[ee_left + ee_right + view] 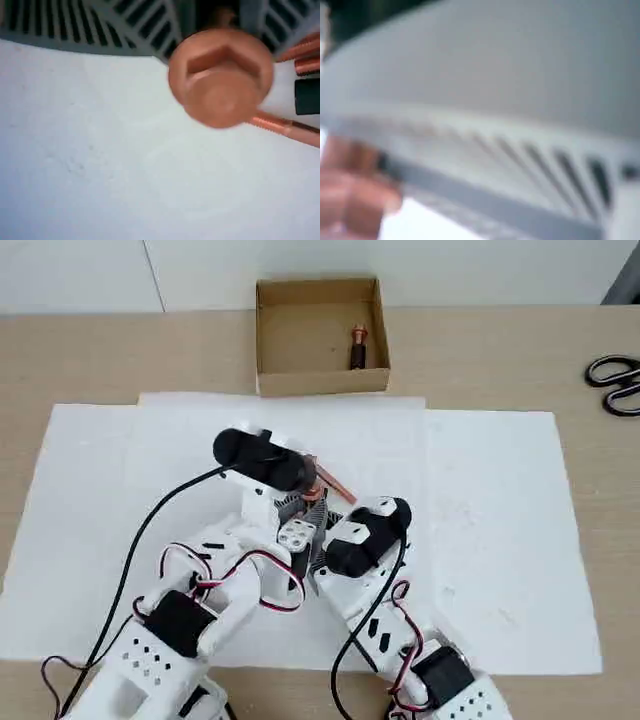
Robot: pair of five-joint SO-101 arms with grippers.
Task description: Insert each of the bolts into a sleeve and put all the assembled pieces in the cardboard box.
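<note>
While the left gripper (312,492) clamps a copper bolt (220,75), the right gripper (306,524) — blurred — cannot be judged.

Open cardboard box (320,382) at the desk's far edge, one copper piece (357,347) lying inside. Second copper bolt (220,80) held up mid-desk, hex head showing.

Black scissors (615,383) lie on the wooden table (480,350), near white paper (480,540)

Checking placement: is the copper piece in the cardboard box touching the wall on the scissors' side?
Apart. The high view shows bare floor of the cardboard box between the copper piece and the wall facing the scissors.
</note>
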